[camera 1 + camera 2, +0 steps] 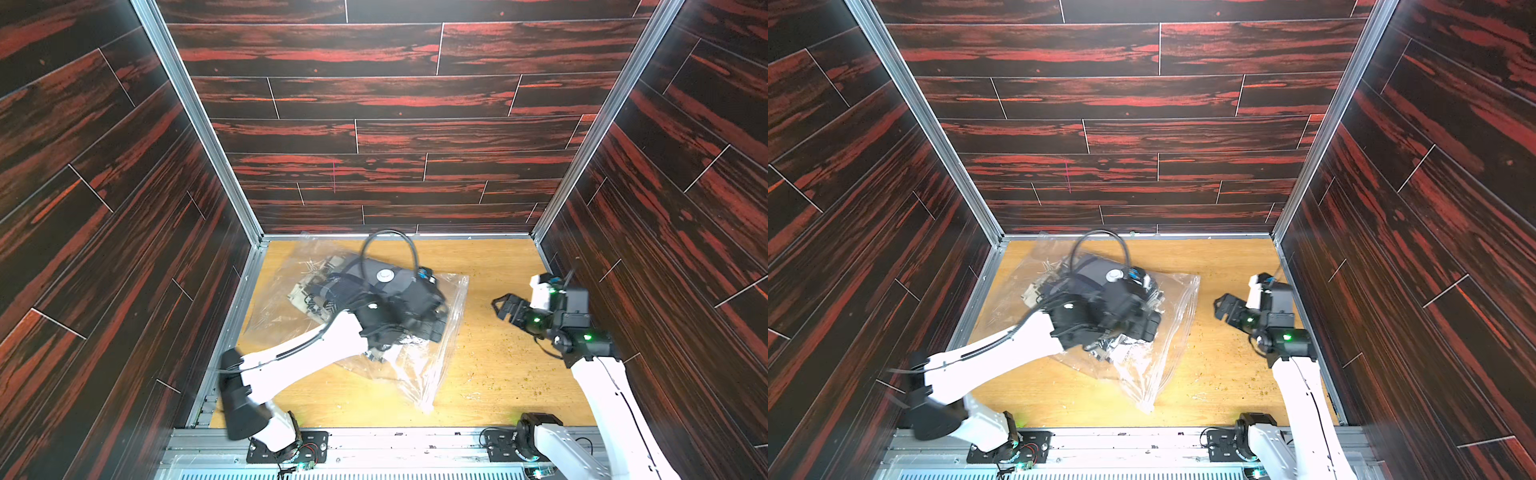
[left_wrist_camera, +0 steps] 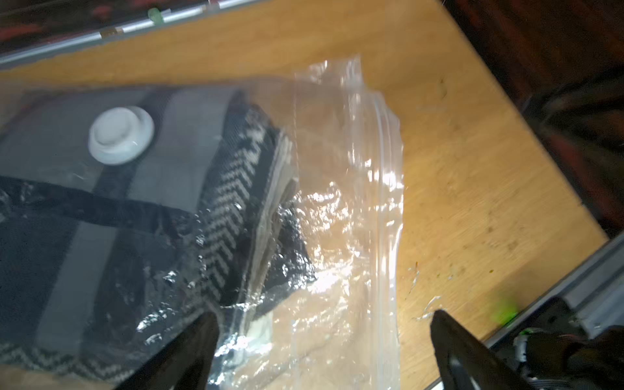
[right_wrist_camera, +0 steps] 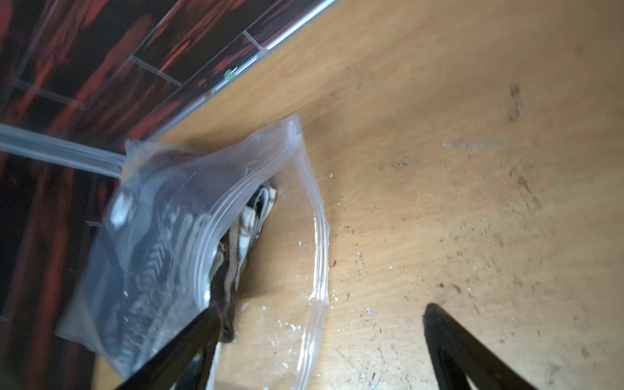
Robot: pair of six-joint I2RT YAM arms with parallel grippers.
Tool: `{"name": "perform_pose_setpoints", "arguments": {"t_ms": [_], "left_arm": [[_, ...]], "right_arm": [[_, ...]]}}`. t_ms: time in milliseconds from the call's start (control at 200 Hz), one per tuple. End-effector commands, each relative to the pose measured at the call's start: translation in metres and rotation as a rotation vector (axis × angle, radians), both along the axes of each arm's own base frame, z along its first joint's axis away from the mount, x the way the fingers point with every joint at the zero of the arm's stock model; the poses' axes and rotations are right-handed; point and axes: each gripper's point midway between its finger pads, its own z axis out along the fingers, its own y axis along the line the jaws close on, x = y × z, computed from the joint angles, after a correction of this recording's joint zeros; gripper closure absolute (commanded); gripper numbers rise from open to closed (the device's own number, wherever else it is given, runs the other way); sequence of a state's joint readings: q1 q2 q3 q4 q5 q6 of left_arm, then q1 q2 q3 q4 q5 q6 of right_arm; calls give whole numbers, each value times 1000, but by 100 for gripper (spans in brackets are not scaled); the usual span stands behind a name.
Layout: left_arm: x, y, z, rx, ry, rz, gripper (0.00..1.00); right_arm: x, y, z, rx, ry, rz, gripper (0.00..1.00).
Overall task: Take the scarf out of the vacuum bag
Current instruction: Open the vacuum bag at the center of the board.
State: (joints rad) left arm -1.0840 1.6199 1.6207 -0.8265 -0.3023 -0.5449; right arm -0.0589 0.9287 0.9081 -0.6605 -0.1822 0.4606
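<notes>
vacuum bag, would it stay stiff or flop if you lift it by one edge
Likely floppy: the vacuum bag is thin, crinkled film. Probably slippery, given its glossy glare. The folded scarf inside would likely weigh one end down, so it sags unevenly.

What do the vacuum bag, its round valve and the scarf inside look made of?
Vacuum bag: thin clear plastic, glossy; it crinkles and glints. Valve: likely hard white plastic, smooth matte. Scarf: woven fabric, soft-looking; herringbone weave and folded layers show.
</notes>
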Motion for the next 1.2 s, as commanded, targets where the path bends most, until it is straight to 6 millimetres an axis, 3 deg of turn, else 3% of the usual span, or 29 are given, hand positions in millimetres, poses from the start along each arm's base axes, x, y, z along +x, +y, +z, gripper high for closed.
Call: {"name": "perform_pose_setpoints", "arguments": {"t_ms": [0,115,261,536,807,897,1057,1107,1197], "left_arm": [[-6,2,-11,130,-2,28,0],[-13,-22,-21,189,-9,-4,0],[-16,-35,-32,255,-14,-7,0],[-16,-49,-67,453,-85,15,0],[0,-40,-92,666,-191,82,5],[6,-37,-96,702,-230,99,24],[11,-39,-89,676,-261,104,78],[13,-38,-86,669,-259,107,99],[16,-35,-79,657,-263,107,100]], "right_arm": [[-3,-12,-3,130,47,-58,3],[-2,-33,-16,221,57,-147,3],[-4,-53,-24,357,10,-260,3],[1,-43,-15,474,-42,-195,4],[-7,-40,-1,481,-104,-182,4],[-10,-38,2,480,-124,-177,4],[-12,-33,-4,498,-120,-153,4],[-13,-32,-4,498,-128,-145,4],[-18,-29,0,474,-153,-129,5]]}}
